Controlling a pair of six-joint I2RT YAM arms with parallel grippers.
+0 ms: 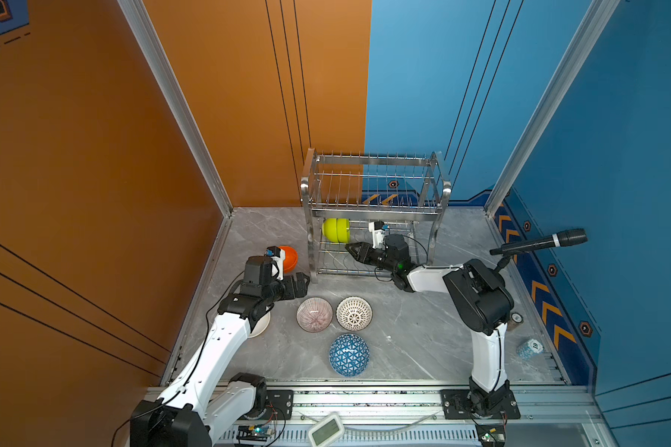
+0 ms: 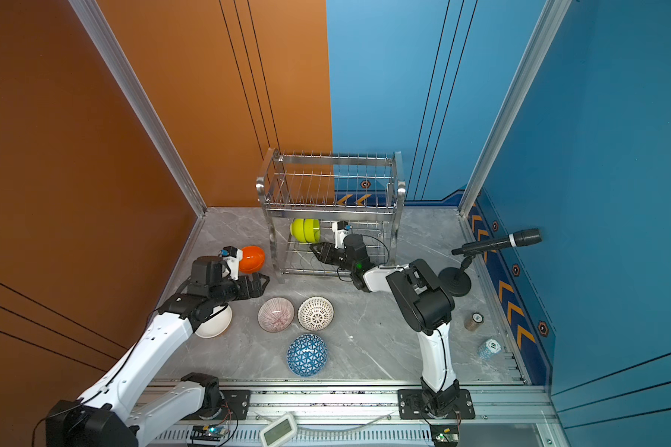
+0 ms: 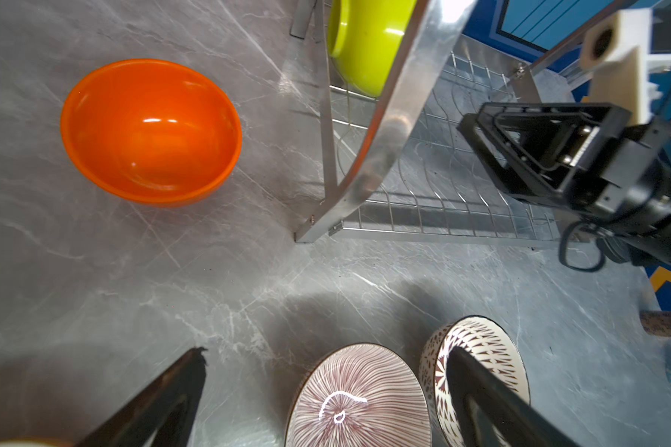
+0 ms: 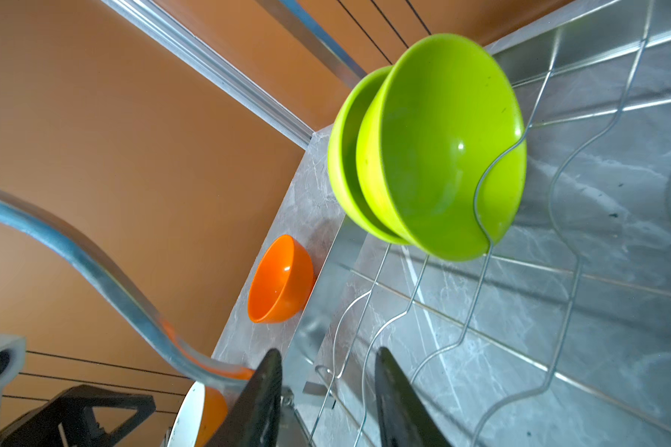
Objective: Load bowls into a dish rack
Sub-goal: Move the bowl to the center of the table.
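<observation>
right tool [image 1: 348, 247] gapes empty in dish rack [image 1: 372, 212] near lime-green bowls [image 1: 336, 230]

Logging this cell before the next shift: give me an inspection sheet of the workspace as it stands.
Surface: grey marble table, no spill seen.
Job's things: dish rack holds two green bowls on edge, lower tier; orange bowl, white bowl, striped bowl, lattice bowl, blue bowl on table.
Clutter: microphone on stand; two chip stacks.
Grippers: left gripper open, empty; right gripper open, empty, in rack's lower tier.
Cables: black cable loop at right wrist.
Surroundings: orange wall, blue wall.
</observation>
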